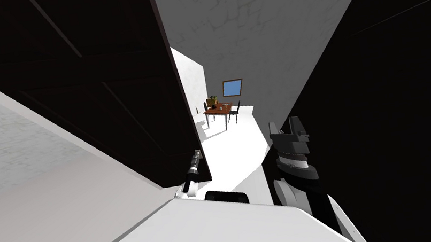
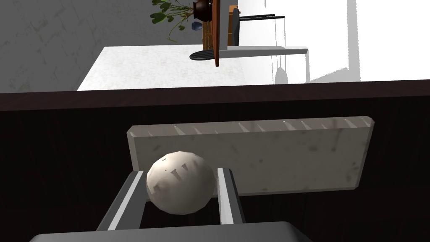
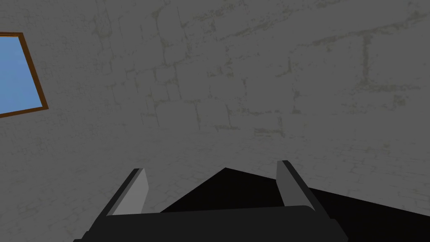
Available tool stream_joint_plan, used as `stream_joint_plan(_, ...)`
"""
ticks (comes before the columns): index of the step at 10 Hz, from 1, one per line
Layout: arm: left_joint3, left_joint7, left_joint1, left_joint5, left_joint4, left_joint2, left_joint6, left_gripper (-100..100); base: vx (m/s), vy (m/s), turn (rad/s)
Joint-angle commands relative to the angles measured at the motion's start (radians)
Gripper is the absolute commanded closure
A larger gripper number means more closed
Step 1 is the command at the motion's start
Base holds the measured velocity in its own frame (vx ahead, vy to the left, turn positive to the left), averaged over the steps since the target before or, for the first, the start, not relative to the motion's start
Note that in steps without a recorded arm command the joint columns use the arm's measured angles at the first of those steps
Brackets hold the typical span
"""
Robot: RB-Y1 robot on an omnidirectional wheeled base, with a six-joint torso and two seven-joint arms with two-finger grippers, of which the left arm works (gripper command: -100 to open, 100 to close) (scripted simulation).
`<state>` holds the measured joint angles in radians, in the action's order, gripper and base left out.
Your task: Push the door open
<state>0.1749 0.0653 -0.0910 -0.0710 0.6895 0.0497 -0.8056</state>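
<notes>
A tall dark door (image 1: 96, 92) stands ajar on my left, its free edge running down to my left gripper (image 1: 196, 158). In the left wrist view the dark door face (image 2: 63, 168) carries a pale, mottled backplate (image 2: 285, 155) with a round whitish knob (image 2: 180, 195). My left gripper (image 2: 180, 172) is shut on that knob, one finger pressing each side. My right arm is raised at the right of the gap, and its gripper (image 1: 289, 129) is held up with the fingers open and nothing between them (image 3: 212, 170).
Through the gap a white floor (image 1: 230, 152) leads to a brown table with dark chairs (image 1: 218, 110) under a blue framed picture (image 1: 232, 88). A dark surface (image 1: 411, 96) closes off the right side. A potted plant (image 2: 168, 12) sits on the table.
</notes>
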Motion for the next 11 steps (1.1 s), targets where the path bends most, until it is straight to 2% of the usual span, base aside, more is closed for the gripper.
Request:
stream_joint_plan(1,0.0,0.001,0.001,0.0,0.0,0.0,-0.001,100,-0.012,0.0,0.001)
stream_joint_plan(3,0.0,0.001,0.001,0.0,0.0,0.0,-0.001,100,-0.003,-0.001,0.001)
stream_joint_plan(4,0.012,-0.004,0.002,0.007,-0.003,0.009,0.002,100,0.099,-0.026,0.026)
stream_joint_plan(7,0.035,-0.011,0.001,0.021,-0.004,0.022,0.005,100,0.192,-0.019,0.034)
stream_joint_plan(9,0.035,-0.011,0.001,0.021,-0.004,0.022,0.005,100,0.107,-0.024,0.021)
stream_joint_plan(10,0.055,-0.018,0.001,0.033,-0.006,0.031,0.007,100,0.162,-0.037,0.036)
stream_joint_plan(11,0.06,-0.019,0.001,0.036,-0.006,0.033,0.007,100,0.197,-0.038,0.061)
